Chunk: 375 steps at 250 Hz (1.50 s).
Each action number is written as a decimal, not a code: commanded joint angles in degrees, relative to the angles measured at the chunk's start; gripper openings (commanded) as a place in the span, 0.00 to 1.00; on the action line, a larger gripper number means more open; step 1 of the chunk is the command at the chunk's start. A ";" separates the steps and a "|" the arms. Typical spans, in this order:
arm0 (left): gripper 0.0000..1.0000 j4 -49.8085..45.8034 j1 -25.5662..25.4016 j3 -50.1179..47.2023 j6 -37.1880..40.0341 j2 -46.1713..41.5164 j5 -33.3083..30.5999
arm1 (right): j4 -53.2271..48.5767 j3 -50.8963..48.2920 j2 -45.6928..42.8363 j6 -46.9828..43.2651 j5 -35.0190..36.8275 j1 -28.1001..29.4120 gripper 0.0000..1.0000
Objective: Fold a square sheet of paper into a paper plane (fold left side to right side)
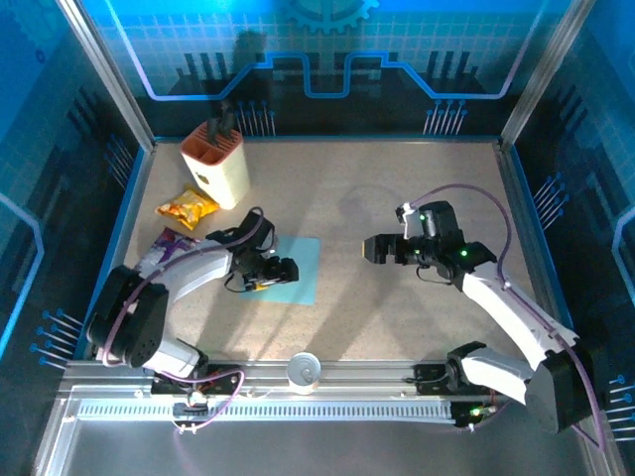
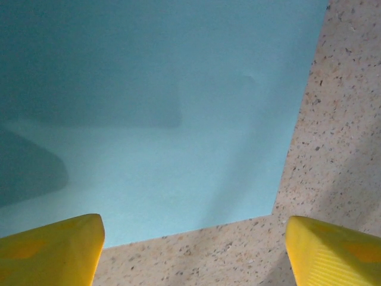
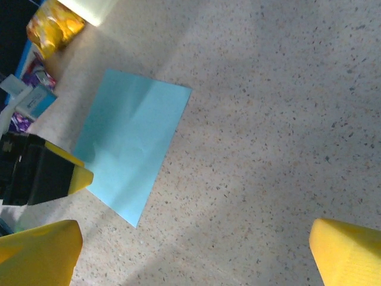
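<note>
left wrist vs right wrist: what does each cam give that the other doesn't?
Left wrist: close-up of one corner of the blue paper sheet, just ahead of the left gripper, jaws open. Right wrist: most of the sheet from afar, the yellow snack packet beyond it, a left-gripper finger at its edge, and the right gripper open over the table. Shared: the sheet lying flat on the speckled table.

The surface (image 1: 397,178) is bare from the middle out to the far right corner, so there is lots of room. Near the far left corner the knife block (image 1: 218,164), yellow packet (image 1: 187,207) and purple packet (image 1: 167,246) crowd together. The left pincer (image 1: 286,270) covers the blue sheet's (image 1: 304,260) left side. Its right side is free.
</note>
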 commanded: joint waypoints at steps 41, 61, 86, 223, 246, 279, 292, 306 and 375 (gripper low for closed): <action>0.77 0.35 -1.76 4.13 -2.61 7.44 0.80 | -5.60 3.26 2.26 -2.79 5.61 2.84 0.99; 0.77 2.47 -2.33 3.85 -4.08 8.67 0.48 | -5.78 3.05 1.83 -2.91 6.75 2.89 0.99; 0.75 5.72 -3.46 3.26 -6.89 9.89 0.70 | -6.04 3.08 1.29 -3.14 7.67 2.89 0.99; 0.73 15.44 -16.71 15.32 -19.95 23.06 -1.67 | -8.46 3.18 1.71 -4.90 11.99 1.85 0.99; 0.73 17.44 -18.02 16.66 -21.42 23.47 -1.59 | -8.57 3.13 1.97 -5.15 12.20 1.19 0.99; 0.74 17.44 -18.45 17.95 -20.72 21.08 -1.38 | -7.67 3.41 2.94 -5.50 11.32 0.09 0.99; 0.75 16.97 -18.04 17.52 -19.98 18.90 -2.07 | -7.34 3.84 3.67 -5.72 10.82 -0.14 0.99; 0.75 17.08 -17.13 16.19 -19.73 15.94 -2.70 | -6.58 4.20 4.84 -6.19 10.10 -0.12 0.99; 0.66 17.92 -10.78 7.27 -18.33 6.99 -0.86 | -3.40 11.27 18.71 -9.03 8.25 0.59 1.00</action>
